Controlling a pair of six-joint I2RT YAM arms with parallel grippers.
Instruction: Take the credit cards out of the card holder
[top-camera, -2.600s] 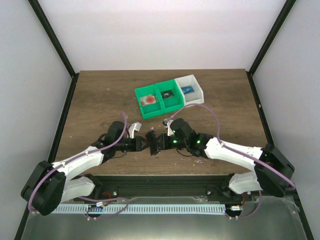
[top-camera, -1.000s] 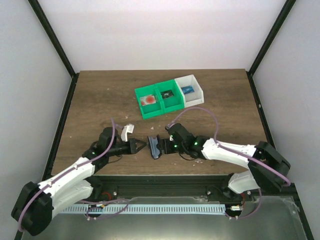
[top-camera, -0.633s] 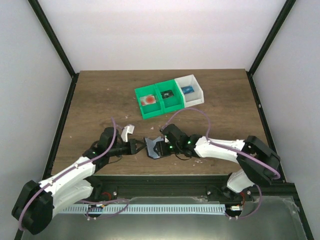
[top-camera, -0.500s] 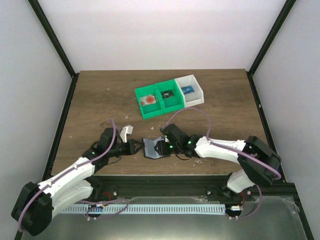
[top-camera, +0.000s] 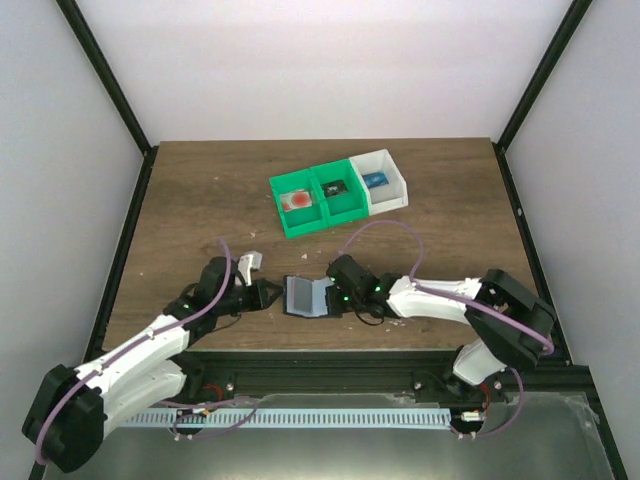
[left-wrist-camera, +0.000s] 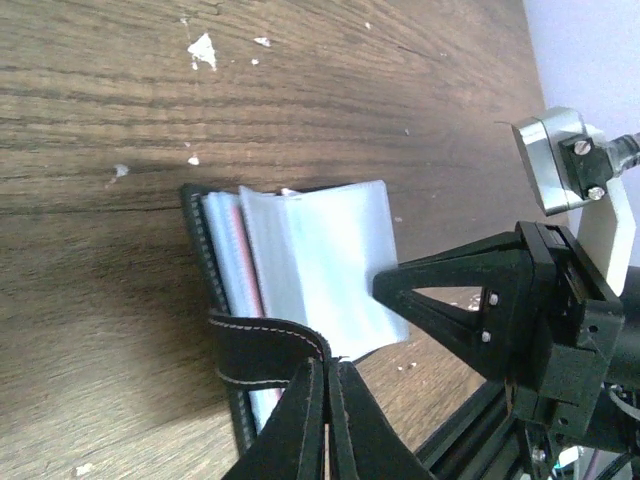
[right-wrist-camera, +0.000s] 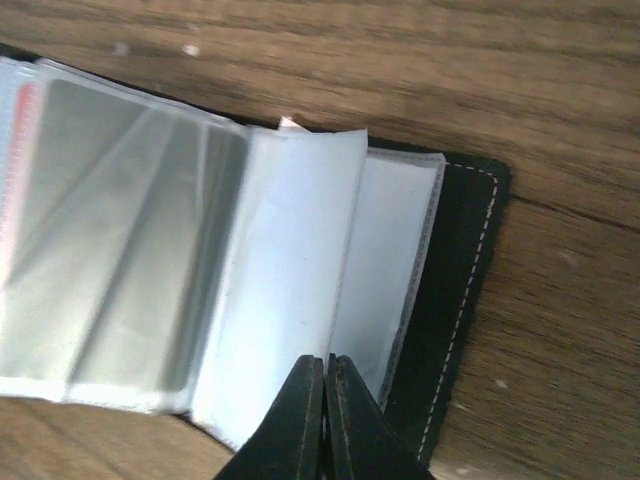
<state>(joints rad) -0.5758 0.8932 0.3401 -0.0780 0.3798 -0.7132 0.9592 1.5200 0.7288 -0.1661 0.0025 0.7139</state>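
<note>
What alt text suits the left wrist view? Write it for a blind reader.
An open card holder lies on a wooden table, its clear sleeves fanned and a reddish card edge showing in one. The left gripper, at the bottom, is shut on its black cover; the right gripper, from the right, is closed on a raised sleeve's edge.

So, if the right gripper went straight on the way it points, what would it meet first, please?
The card holder: the right gripper points straight at its raised clear sleeve, apparently touching its edge. Past it is the left gripper.
</note>
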